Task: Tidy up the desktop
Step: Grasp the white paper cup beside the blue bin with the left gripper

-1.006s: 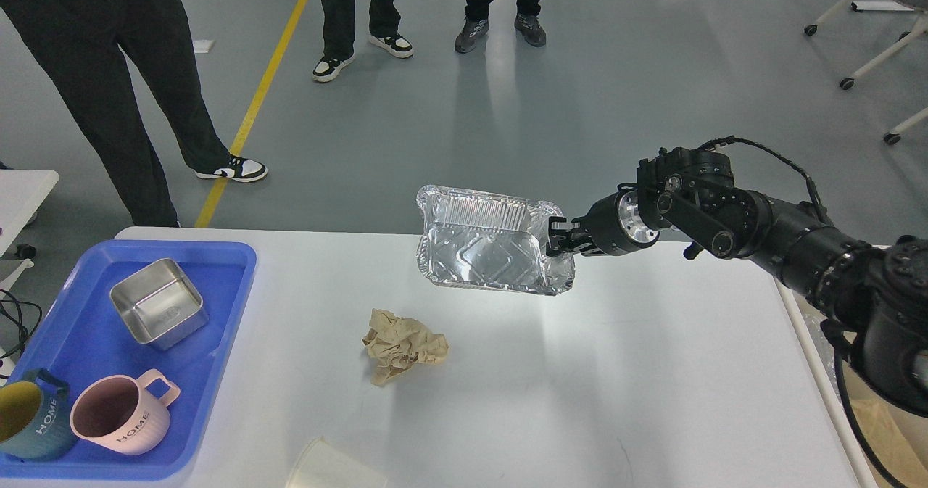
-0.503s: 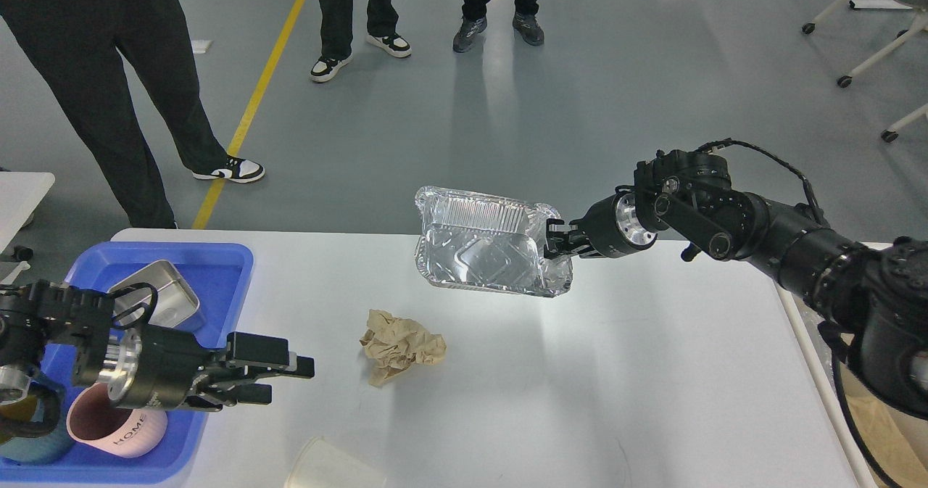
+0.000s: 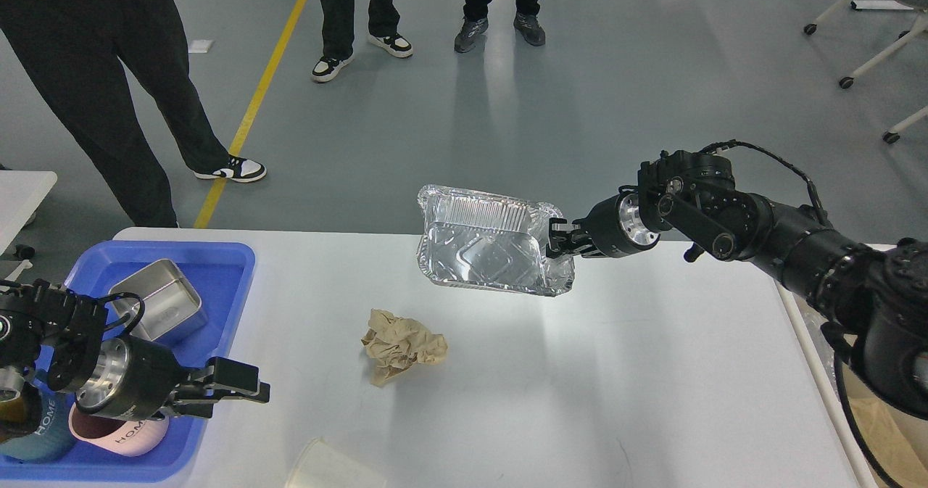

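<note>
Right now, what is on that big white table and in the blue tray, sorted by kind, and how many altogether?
Mugs: 2, a pink mug and a teal mug, in the blue tray
Steel boxes: 1, a steel box
Foil trays: 1, a foil tray held by the right gripper
Crumpled paper: 1, a brown paper wad
Pale cups: 1, a pale cup
Total: 6

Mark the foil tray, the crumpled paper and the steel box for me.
foil tray [image 3: 482,252]: head view, on its shiny inner floor.
crumpled paper [image 3: 401,346]: head view, middle of the brown wad.
steel box [image 3: 156,301]: head view, on its inside bottom.
</note>
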`<action>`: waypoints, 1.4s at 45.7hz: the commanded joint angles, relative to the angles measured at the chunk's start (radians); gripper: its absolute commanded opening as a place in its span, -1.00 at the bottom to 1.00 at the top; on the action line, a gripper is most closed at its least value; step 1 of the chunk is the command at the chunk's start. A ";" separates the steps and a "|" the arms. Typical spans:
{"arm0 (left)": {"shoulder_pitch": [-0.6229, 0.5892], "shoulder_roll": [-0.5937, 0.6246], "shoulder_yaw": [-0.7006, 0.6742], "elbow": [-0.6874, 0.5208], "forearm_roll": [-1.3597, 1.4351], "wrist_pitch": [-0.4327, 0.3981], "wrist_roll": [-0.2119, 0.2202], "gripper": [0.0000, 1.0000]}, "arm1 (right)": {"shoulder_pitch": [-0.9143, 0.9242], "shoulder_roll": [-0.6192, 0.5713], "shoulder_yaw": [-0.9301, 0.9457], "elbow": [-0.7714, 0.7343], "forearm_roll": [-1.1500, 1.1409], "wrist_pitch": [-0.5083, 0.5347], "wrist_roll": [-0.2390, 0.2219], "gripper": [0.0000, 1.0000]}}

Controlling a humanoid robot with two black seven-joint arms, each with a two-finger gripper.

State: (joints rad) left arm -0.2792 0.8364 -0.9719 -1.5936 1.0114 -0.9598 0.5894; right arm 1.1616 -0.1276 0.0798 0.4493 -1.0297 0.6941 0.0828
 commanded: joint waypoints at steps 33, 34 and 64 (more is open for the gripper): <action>0.003 -0.341 0.142 0.133 0.296 0.000 -0.013 0.56 | -0.031 -0.003 0.002 0.000 0.000 -0.010 0.005 -1.00; 0.003 -0.347 0.142 0.136 0.300 0.000 -0.013 0.53 | -0.031 -0.003 0.002 0.000 0.000 -0.010 0.005 -1.00; -0.002 -0.372 0.142 0.139 0.315 0.000 -0.013 -1.00 | -0.027 -0.001 0.002 0.002 0.000 -0.013 0.005 -1.00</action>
State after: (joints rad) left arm -0.2783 0.4656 -0.8283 -1.4526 1.3284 -0.9603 0.5767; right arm 1.1334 -0.1290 0.0814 0.4510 -1.0285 0.6810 0.0875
